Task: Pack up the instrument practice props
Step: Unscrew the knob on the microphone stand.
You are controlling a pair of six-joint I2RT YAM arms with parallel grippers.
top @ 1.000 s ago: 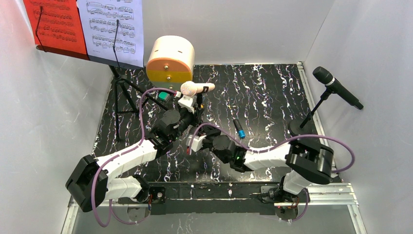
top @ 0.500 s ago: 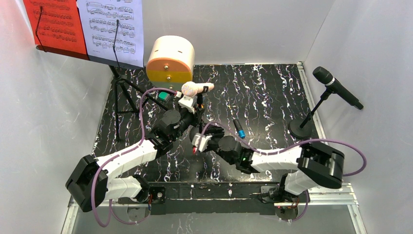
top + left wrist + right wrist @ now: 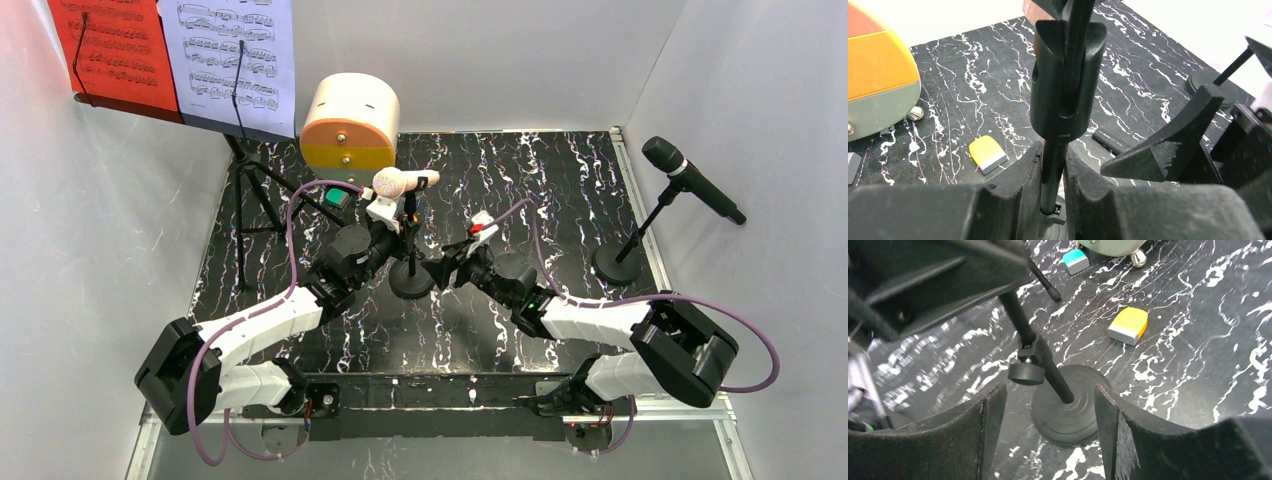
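A cream microphone (image 3: pixel 398 182) sits in the clip (image 3: pixel 1066 75) of a black mic holder. The holder's round base (image 3: pixel 411 280) rests on the marbled table. My left gripper (image 3: pixel 404 233) is shut on the holder's thin rod (image 3: pixel 1053 167), just below the clip. My right gripper (image 3: pixel 1049 392) stands open, its fingers either side of the same base (image 3: pixel 1068 407) without touching it. At the right wall a black microphone (image 3: pixel 692 180) stands on a second holder (image 3: pixel 615 265). The black music rack (image 3: pixel 240 125) at the back left carries a red page (image 3: pixel 110 50) and a white page (image 3: pixel 235 55).
A cream, orange and grey round-topped box (image 3: pixel 350 125) stands at the back, behind the left gripper. Small blocks lie on the table: yellow-and-grey (image 3: pixel 1128 326), teal-green (image 3: pixel 335 200). A short black bar (image 3: pixel 1113 140) lies near the base. White walls close in three sides.
My right gripper has opened and swung from the front left of the holder's base round to its right. The left gripper has kept its grip, still.
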